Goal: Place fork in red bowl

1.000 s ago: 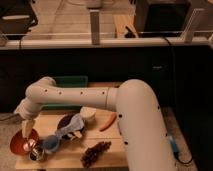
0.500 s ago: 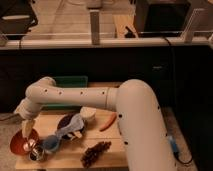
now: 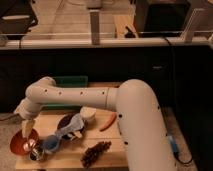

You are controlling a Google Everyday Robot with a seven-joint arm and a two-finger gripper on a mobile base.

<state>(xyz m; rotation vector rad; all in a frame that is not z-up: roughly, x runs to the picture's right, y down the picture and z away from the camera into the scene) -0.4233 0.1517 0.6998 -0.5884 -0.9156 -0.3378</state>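
The red bowl [image 3: 21, 142] sits at the front left of the wooden table [image 3: 112, 150], round and shallow with a darker inside. My gripper [image 3: 27, 127] hangs at the end of the white arm [image 3: 75, 97], directly over the bowl's far rim, pointing down into it. I cannot make out the fork; it may be hidden at the gripper or in the bowl.
A small metal cup [image 3: 34, 150] and a small blue cup [image 3: 50, 144] stand just right of the bowl. A dark round plate [image 3: 70, 121], a pale cup [image 3: 89, 115], a red chili [image 3: 108, 122], a dark grape cluster [image 3: 96, 152] and a green tray [image 3: 70, 81] lie further right and behind.
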